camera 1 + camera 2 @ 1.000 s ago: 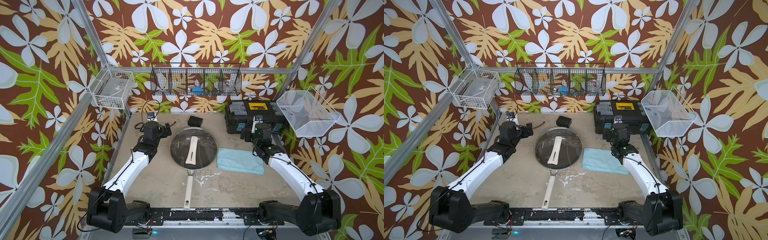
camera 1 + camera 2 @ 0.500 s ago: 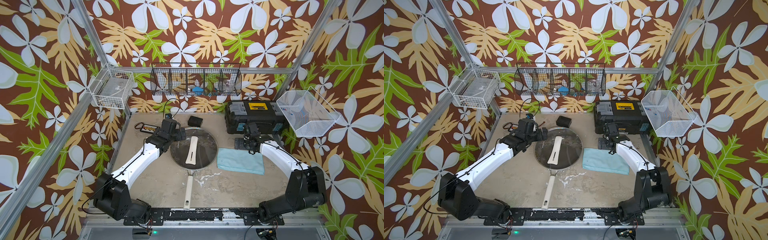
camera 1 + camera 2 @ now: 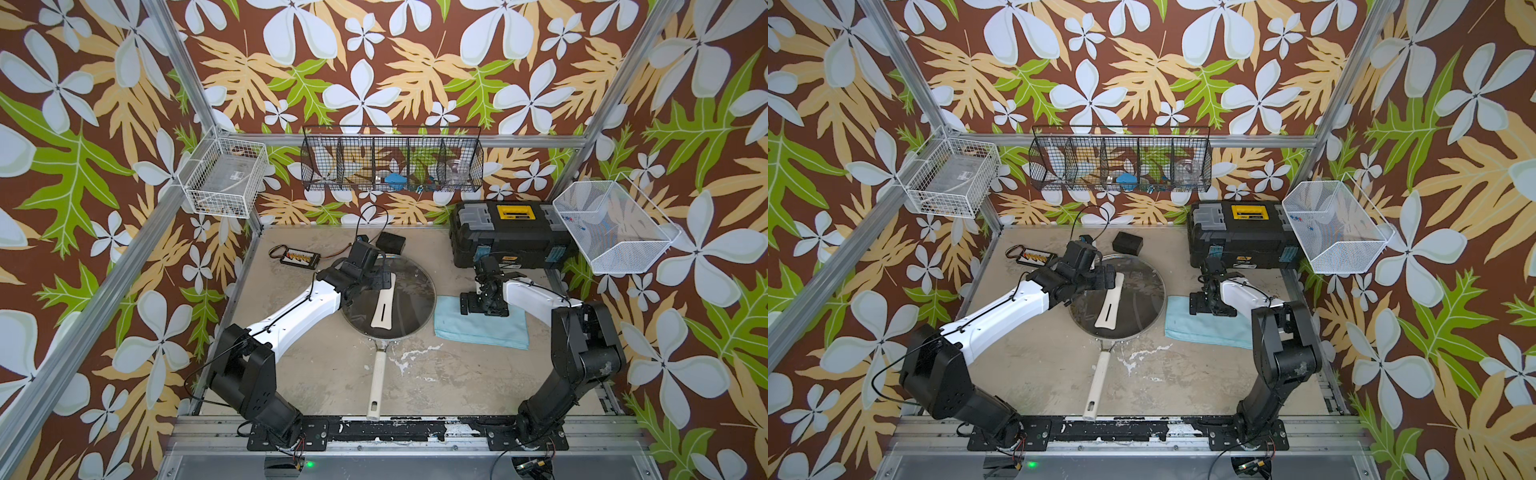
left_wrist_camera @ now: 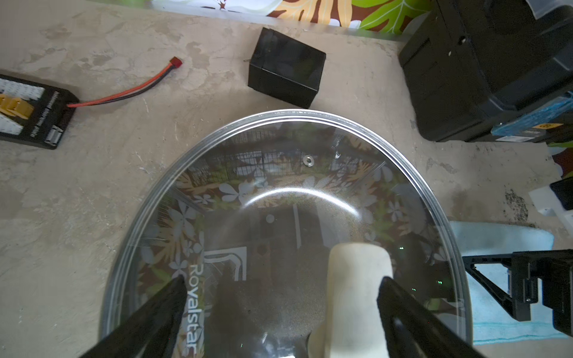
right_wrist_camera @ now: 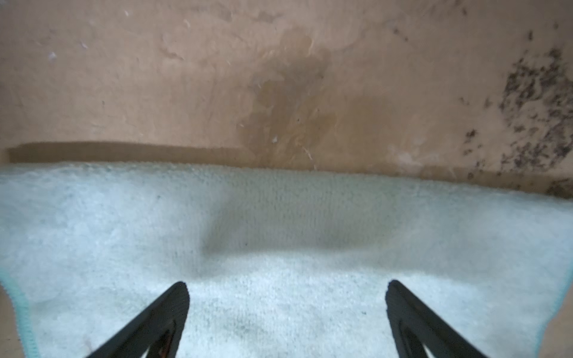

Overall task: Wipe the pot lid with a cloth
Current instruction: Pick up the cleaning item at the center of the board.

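while your left gripper [image 4: 282,280] hangs released with jaws wide, the cream handle [image 4: 356,279] of the pot lid [image 3: 409,299] sits between its fingers. the lid rests on the frying pan [image 3: 376,382] mid-table. your right gripper [image 5: 287,283], also released, hovers over the cloth [image 3: 478,330], which lies flat just beside the lid.

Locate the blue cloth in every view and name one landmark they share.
Top view: cloth, right of centre, beside the pot lid.
Top view: same spot.
Left wrist: picture's right edge, past the lid's rim.
Right wrist: fills the picture's lower half.
Landmark: the open right fingers over it.
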Available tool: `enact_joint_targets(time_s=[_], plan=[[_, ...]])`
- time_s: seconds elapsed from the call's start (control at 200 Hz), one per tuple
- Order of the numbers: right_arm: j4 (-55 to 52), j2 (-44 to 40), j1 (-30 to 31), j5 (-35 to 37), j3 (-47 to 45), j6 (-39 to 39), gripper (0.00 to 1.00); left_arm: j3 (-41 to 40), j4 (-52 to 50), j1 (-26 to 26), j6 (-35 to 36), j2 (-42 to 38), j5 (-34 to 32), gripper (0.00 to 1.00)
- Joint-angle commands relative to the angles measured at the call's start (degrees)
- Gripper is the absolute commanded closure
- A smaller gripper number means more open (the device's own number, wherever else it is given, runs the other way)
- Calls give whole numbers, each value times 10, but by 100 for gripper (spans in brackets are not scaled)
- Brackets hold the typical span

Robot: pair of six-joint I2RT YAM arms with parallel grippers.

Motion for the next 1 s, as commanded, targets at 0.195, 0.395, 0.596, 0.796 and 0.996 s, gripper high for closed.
enact_joint_targets(time_s=[0.195, 0.395, 0.596, 0.796, 0.996], plan=[[3, 18, 0, -3, -23, 4, 0, 41, -50, -26, 8, 38, 17, 6], [13, 36, 0, -5, -39, 1, 24, 45, -66, -46, 14, 46, 9, 8], [24, 45, 0, -20, -54, 8, 52, 48, -78, -56, 26, 49, -9, 9], [25, 41, 0, -11, -58, -3, 91, 47, -89, -66, 32, 55, -20, 11], [20, 24, 0, -5, -53, -24, 100, 45, -105, -70, 41, 55, -36, 17]])
